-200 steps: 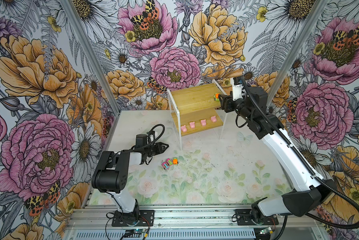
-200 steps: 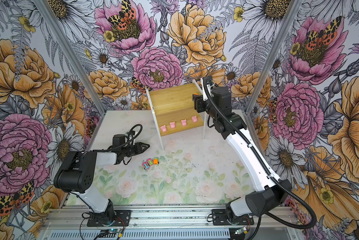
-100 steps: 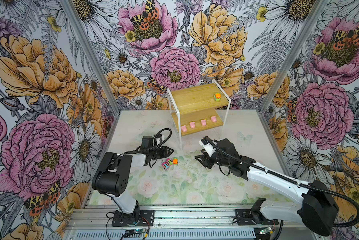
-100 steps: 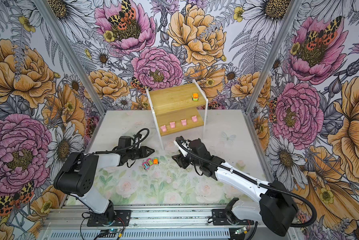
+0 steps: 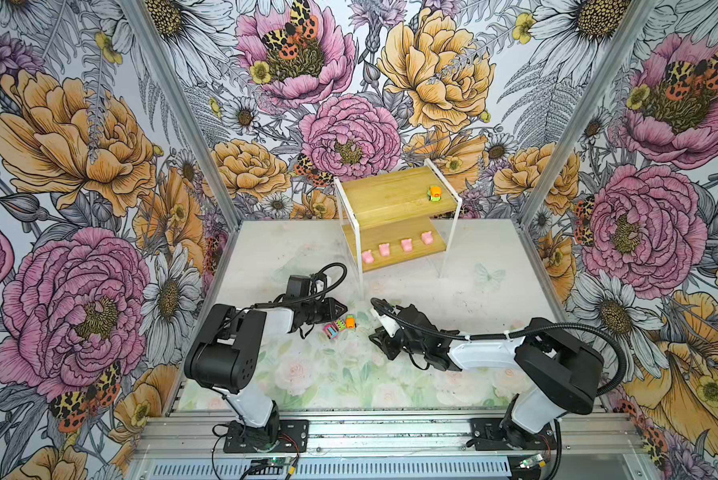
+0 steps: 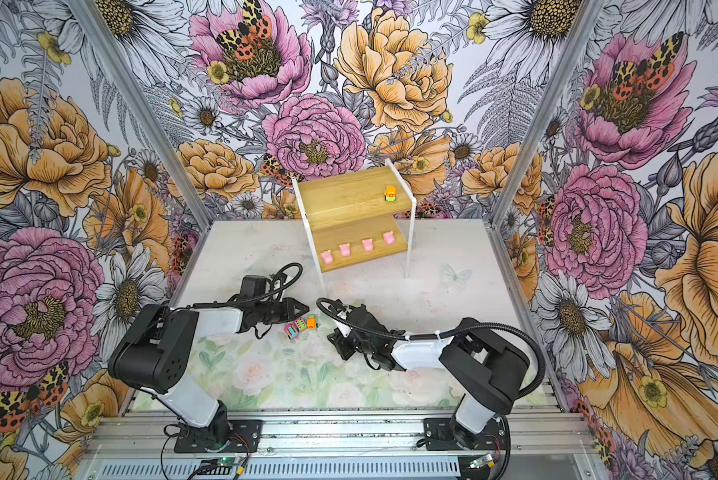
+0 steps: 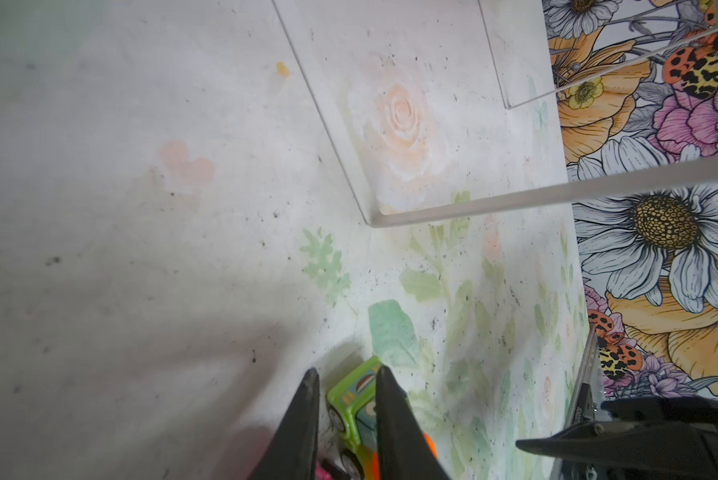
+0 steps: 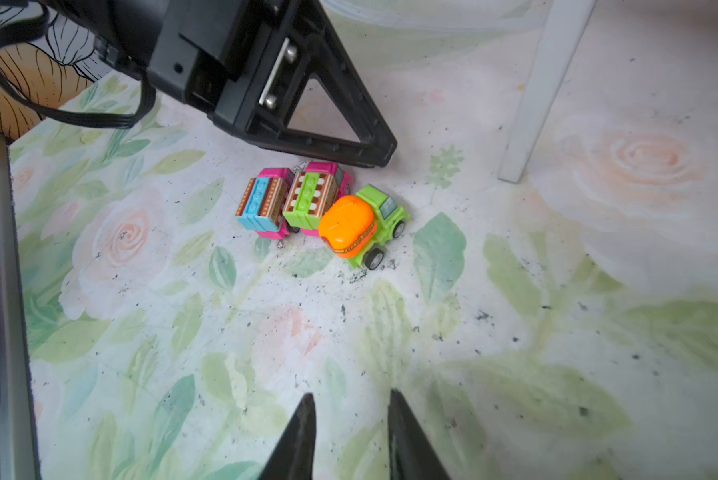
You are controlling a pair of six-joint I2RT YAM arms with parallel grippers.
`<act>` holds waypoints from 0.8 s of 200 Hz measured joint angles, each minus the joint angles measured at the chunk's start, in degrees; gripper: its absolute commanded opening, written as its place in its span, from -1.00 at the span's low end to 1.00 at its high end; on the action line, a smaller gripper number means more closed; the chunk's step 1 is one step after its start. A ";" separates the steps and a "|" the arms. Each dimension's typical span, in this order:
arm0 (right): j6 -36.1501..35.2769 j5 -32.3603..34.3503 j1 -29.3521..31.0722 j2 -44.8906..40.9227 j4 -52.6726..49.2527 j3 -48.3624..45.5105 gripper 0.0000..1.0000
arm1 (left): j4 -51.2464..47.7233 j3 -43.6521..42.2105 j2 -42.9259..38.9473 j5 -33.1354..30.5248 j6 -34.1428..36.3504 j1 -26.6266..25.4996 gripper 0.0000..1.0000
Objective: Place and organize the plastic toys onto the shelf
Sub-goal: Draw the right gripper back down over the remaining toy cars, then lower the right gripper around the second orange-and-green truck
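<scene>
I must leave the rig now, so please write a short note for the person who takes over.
Left end effector: slightly open, seemingly empty, tips beside the cars on the table.
Right end effector: slightly open, empty, facing them.
Done: four pigs on the lower tier of the shelf, one orange-and-green car on top.
To do, touching together: blue-topped pink car, green-topped pink car, second orange-and-green car.

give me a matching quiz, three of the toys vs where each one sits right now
Things:
1 pigs
2 pink cars
3 lone orange car

Places:
a upper board
b table
c lower board

Pairs: 1-c; 2-b; 3-a
</scene>
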 measured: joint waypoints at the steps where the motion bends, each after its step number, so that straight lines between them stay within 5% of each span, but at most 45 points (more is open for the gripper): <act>1: 0.00 -0.07 0.00 0.11 0.09 0.04 -0.44 | -0.04 0.00 0.00 -0.04 0.00 0.00 -0.49; 71: 2.82 -9.66 0.00 11.41 9.60 4.98 -0.56 | -2.69 0.46 0.00 -0.26 0.44 -0.04 -0.49; 160: 4.74 -8.39 -0.90 16.74 11.45 8.39 -0.59 | -4.04 1.49 0.00 -0.24 1.70 -0.42 -0.48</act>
